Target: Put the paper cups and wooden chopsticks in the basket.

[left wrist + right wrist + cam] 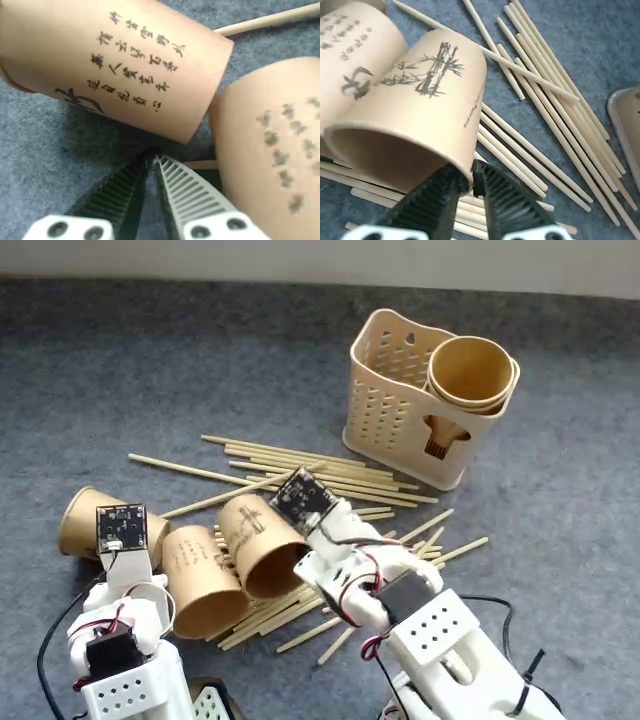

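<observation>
**Basket** [385, 410]: upright, upper right of the high view. It holds a nested stack of paper cups [470, 370]; no chopsticks can be seen inside it.

**Cups outstanding:** three, all on their sides at the lower left to centre of the high view.
- The left cup [82, 522].
- The middle cup [200, 585].
- The bamboo-print cup [262, 545], resting partly on chopsticks.

**Wooden chopsticks** [330, 475]: a loose scatter across the centre of the frame, between the fallen cups and the basket. All of them are on the table.

**Right gripper** [470, 176]: clamped on the bamboo-print cup's rim, with one finger inside the mouth and one outside.

**Left gripper** [152, 159]: fingers pressed together and holding nothing, with the tips just short of the left cup.

**Progress, judged:** the cups are partly done and the chopsticks have not been started. Most of the task remains.
</observation>
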Available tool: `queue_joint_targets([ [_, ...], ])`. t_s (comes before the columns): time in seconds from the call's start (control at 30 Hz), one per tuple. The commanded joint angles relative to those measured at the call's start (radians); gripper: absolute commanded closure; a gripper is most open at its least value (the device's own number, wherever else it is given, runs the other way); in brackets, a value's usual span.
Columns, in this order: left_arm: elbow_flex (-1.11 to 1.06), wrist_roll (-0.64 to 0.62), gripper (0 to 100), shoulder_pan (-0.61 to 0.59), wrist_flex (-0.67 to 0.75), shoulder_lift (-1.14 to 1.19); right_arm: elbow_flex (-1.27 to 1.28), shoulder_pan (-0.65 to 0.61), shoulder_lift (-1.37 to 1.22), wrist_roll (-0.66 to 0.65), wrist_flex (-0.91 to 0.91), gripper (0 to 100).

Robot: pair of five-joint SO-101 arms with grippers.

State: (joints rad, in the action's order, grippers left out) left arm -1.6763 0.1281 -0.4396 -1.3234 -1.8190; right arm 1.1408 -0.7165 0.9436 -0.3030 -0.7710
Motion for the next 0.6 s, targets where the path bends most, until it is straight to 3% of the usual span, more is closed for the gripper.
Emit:
queue_joint_targets([
  [0.0, -0.019, 0.003, 99, 0.016, -0.002, -0.015, -0.130, 0.065, 0.021, 0.052, -0.105, 99.1],
  [0.27, -0.019, 0.003, 99, 0.016, -0.002, -0.015, -0.387, 0.220, 0.019, 0.121, -0.397, 99.1],
  [0.57, -0.019, 0.003, 99, 0.016, -0.002, -0.015, -0.641, 0.317, 0.007, 0.192, -0.582, 99.1],
])
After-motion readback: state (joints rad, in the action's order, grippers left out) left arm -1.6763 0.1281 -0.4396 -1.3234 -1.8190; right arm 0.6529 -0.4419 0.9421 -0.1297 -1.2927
